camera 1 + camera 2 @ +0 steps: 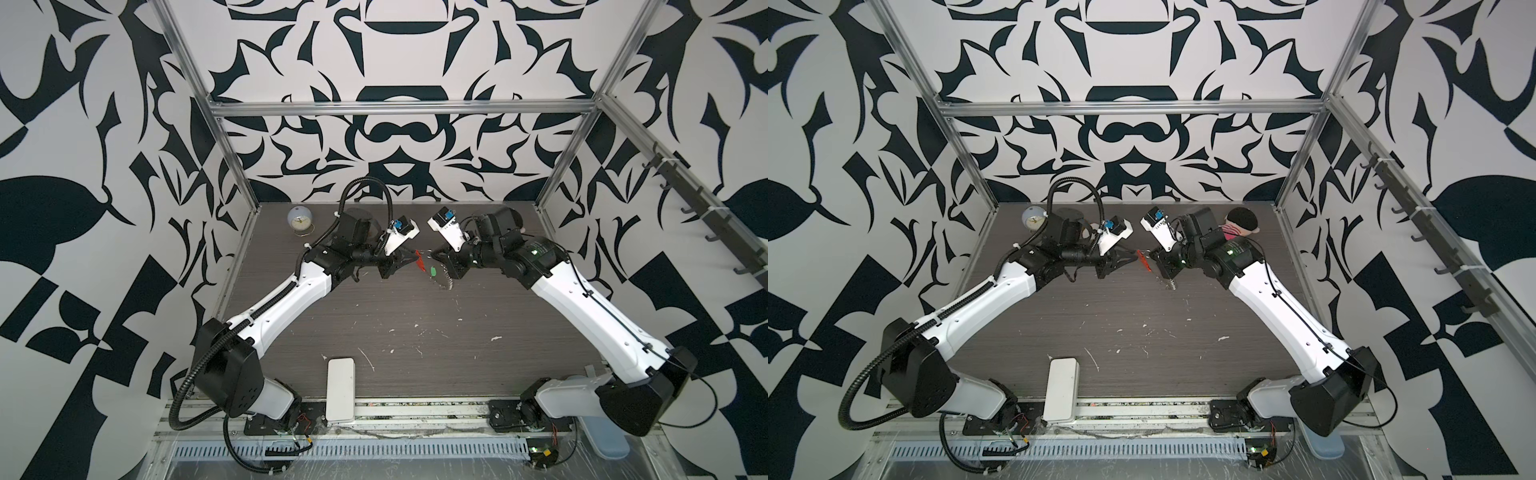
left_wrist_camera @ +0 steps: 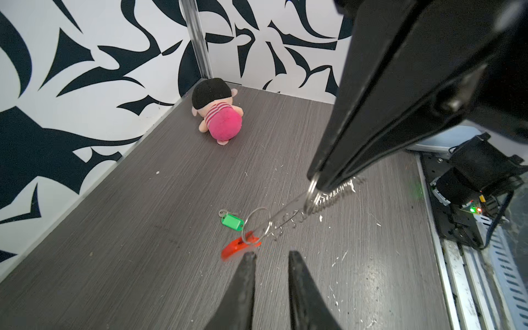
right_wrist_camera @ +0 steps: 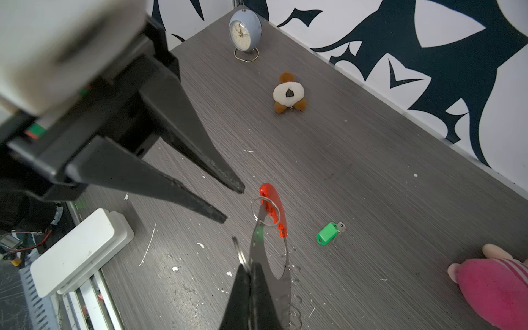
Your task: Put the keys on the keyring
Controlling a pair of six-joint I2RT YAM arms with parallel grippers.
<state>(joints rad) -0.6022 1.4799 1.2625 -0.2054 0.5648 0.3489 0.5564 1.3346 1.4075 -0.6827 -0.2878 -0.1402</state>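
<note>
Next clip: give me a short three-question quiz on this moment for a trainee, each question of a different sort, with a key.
1. Multiple choice: the right gripper is shut on: A nothing; B the keyring; C a pen.
2. True or false: the green key hangs on the keyring.
3. Fill in: the left gripper, beside the keyring's red bar, is ___ (open or shut).

Key:
1. B.
2. False; it lies loose on the table.
3. Open, holding nothing.
</note>
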